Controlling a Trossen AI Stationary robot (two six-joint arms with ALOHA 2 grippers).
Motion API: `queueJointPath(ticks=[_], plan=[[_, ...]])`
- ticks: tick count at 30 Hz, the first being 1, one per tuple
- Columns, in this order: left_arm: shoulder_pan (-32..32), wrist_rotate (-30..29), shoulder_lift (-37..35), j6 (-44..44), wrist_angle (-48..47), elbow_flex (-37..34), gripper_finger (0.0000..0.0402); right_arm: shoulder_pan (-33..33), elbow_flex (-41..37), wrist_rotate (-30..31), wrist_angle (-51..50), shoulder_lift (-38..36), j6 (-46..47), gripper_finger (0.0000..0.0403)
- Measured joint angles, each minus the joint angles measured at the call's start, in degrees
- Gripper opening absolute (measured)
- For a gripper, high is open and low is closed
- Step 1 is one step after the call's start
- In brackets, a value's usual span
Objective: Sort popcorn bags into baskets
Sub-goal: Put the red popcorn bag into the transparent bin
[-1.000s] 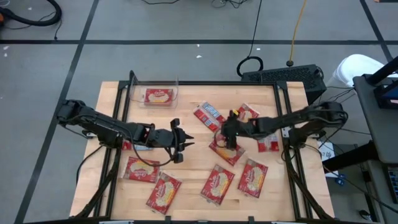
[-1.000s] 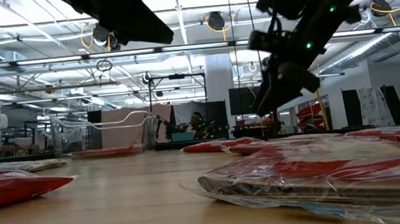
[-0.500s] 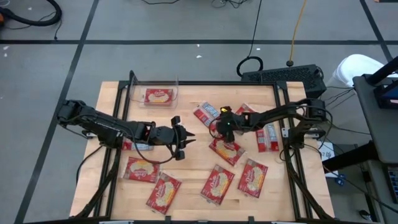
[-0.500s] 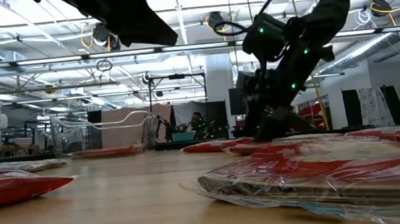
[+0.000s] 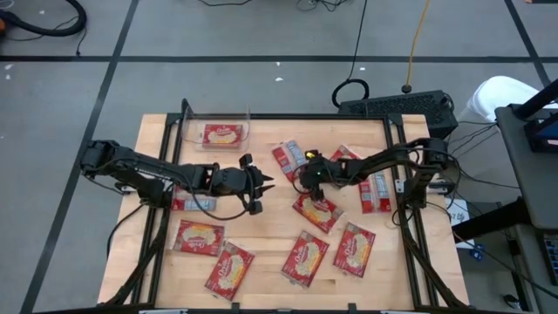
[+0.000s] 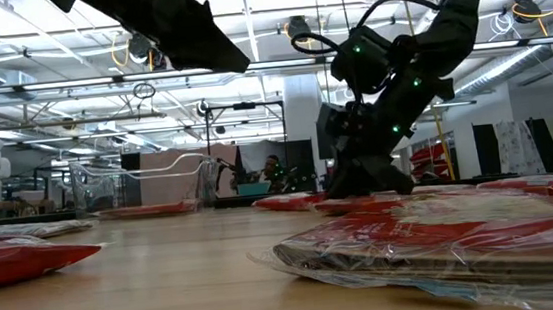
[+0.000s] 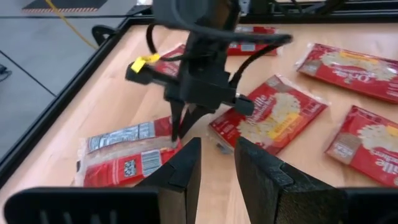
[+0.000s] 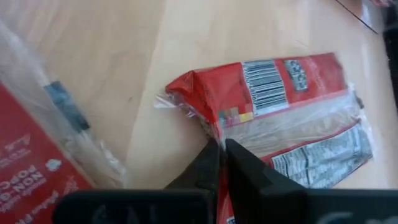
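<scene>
The right gripper (image 5: 306, 174) is working at the table's centre, down on a popcorn bag (image 5: 290, 160) that is lying barcode side up, well apart from the clear bin (image 5: 218, 133) at the far edge. In the right wrist view its fingers (image 8: 211, 163) are standing pressed together over the corner of that packet (image 8: 280, 118), so I am reading the claw as closed, pinching the plastic wrap at the corner; a corner pinch suits a flat packet that gives nothing else to catch. The bag is lying flat on the wood, so the lift is not yet made. The left gripper (image 5: 259, 189) is hanging above bare table just beside the right one, fingers (image 7: 186, 165) parted by a narrow gap and holding nothing; it is pointing toward the working arm, probably waiting clear of the pick. One packet (image 5: 223, 134) is already lying inside the bin, face up. The others are lying scattered: one (image 5: 316, 209) just beside the right gripper, four along the near edge, more by the right rail and one partly under the left arm. Judgement: the task is early, and the next move calls for a steady lift, since thin wrap may slip from so small a grip.
</scene>
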Motion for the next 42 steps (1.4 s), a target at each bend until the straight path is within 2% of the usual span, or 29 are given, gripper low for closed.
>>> queueJointPath(ticks=[7,14,18,23,26,29,32,35,39,42], plan=[[0.51,-0.07,0.23,5.87,-0.49,0.00,0.0104,0.39,0.00,-0.08,-1.10,-7.29,4.50,0.0003],[0.46,-1.51,4.73,14.32,0.15,0.11,0.0116,-0.10,0.03,-0.07,-4.69,-15.17,13.31,0.0001],[1.02,-6.18,8.77,15.21,3.52,0.07,0.0165,-0.12,0.03,-0.08,-6.51,-18.64,18.08,0.0000],[2.43,-10.65,13.45,18.11,11.36,0.07,0.0257,-0.80,0.05,-1.89,-9.27,-21.74,21.98,0.0000],[4.42,-10.38,15.90,20.17,18.03,0.07,0.0303,-1.59,0.05,-4.70,-11.25,-23.08,23.66,0.0000],[7.08,-6.38,18.22,21.14,21.72,0.07,0.0327,-1.67,0.09,-5.97,-10.87,-23.32,23.98,0.0000],[10.03,-1.60,20.85,21.13,23.90,0.05,0.0328,-1.64,0.07,-6.08,-10.96,-23.54,23.98,0.0000],[12.44,-0.92,23.81,21.09,26.80,0.04,0.0311,-1.65,0.09,-6.05,-11.03,-23.54,24.14,0.0000],[15.20,1.41,27.01,20.47,30.49,0.04,0.0274,-1.65,0.09,-5.98,-10.57,-23.54,24.59,0.0000],[16.68,3.96,28.41,19.61,32.99,0.04,0.0228,-1.65,0.09,-5.96,-9.36,-23.54,24.66,0.0000]])
